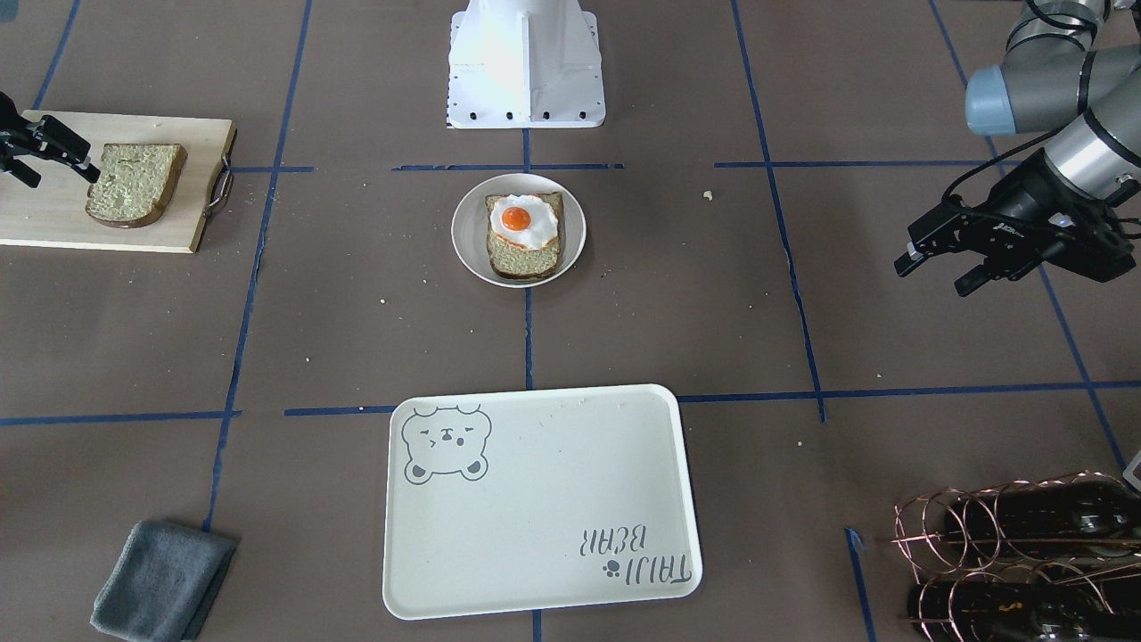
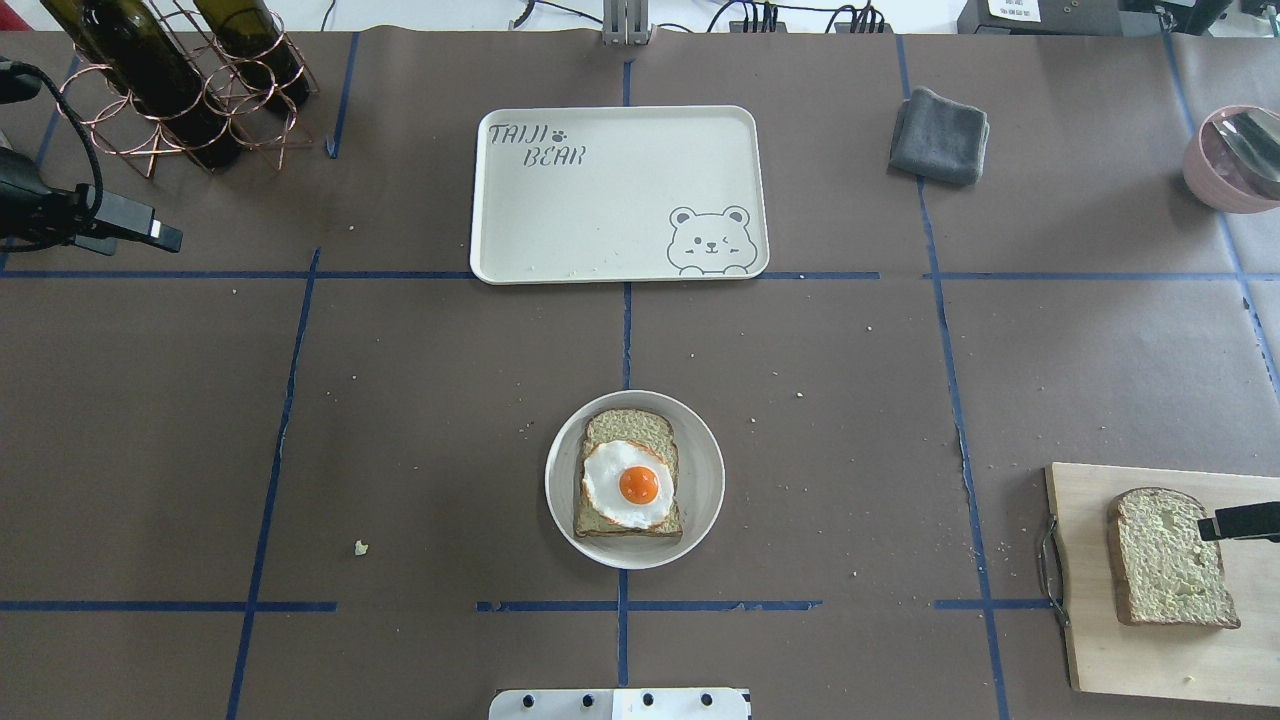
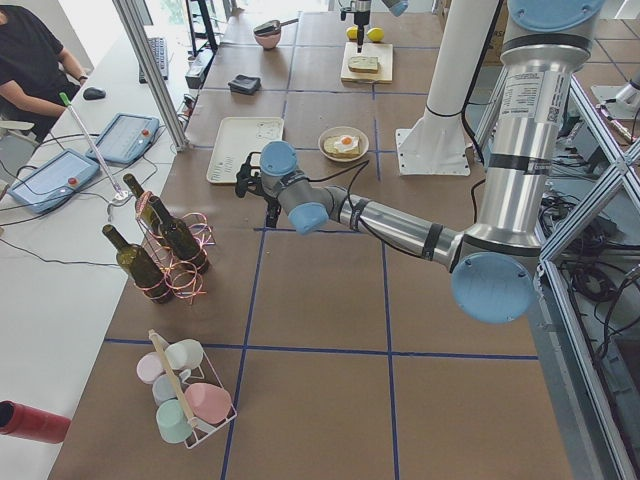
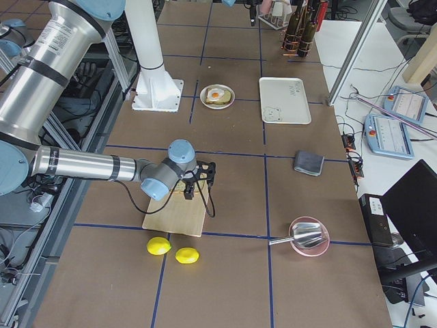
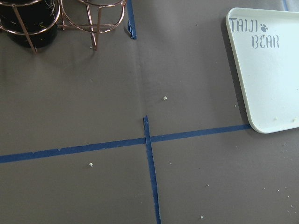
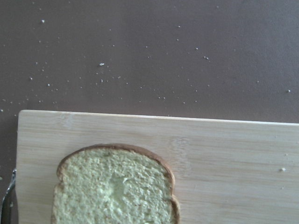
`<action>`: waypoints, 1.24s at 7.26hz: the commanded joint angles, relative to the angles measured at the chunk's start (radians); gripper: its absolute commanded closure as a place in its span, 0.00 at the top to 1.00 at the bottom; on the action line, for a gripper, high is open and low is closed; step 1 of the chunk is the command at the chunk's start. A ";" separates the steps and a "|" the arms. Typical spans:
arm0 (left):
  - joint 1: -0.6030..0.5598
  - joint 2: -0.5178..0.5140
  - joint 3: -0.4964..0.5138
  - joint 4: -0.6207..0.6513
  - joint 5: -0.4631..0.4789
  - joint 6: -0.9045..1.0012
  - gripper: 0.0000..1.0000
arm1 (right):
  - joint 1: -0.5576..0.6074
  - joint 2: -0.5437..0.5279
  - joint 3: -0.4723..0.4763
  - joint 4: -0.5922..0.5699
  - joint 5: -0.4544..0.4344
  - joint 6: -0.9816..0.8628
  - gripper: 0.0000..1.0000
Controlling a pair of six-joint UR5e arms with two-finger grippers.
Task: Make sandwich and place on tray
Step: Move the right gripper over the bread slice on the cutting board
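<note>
One bread slice (image 1: pixel 521 260) with a fried egg (image 1: pixel 521 221) on top lies on a small round white plate (image 1: pixel 468 241) at the table's middle. The second bread slice (image 1: pixel 134 183) lies bare on a wooden cutting board (image 1: pixel 53 218) at my right end. My right gripper (image 1: pixel 55 160) hovers open and empty over the board, at the slice's outer edge; the right wrist view shows the slice (image 6: pixel 112 186) just below. The cream bear tray (image 1: pixel 535 508) lies beyond the plate with nothing on it. My left gripper (image 1: pixel 936 275) hangs open and empty far to my left.
A copper wire rack with wine bottles (image 2: pixel 170 90) stands at the far left near the left gripper. A folded grey cloth (image 2: pixel 940 135) and a pink bowl with a metal scoop (image 2: pixel 1235 155) lie at the far right. Two lemons (image 4: pixel 171 249) lie beyond the board.
</note>
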 commanded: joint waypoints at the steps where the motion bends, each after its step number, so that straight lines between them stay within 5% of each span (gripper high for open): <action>1: 0.001 0.001 0.006 -0.004 0.000 0.001 1.00 | -0.044 -0.003 -0.006 -0.001 -0.015 0.000 0.80; 9: 0.000 0.007 0.025 -0.039 -0.002 0.009 1.00 | -0.099 -0.001 -0.032 -0.004 -0.001 -0.001 0.65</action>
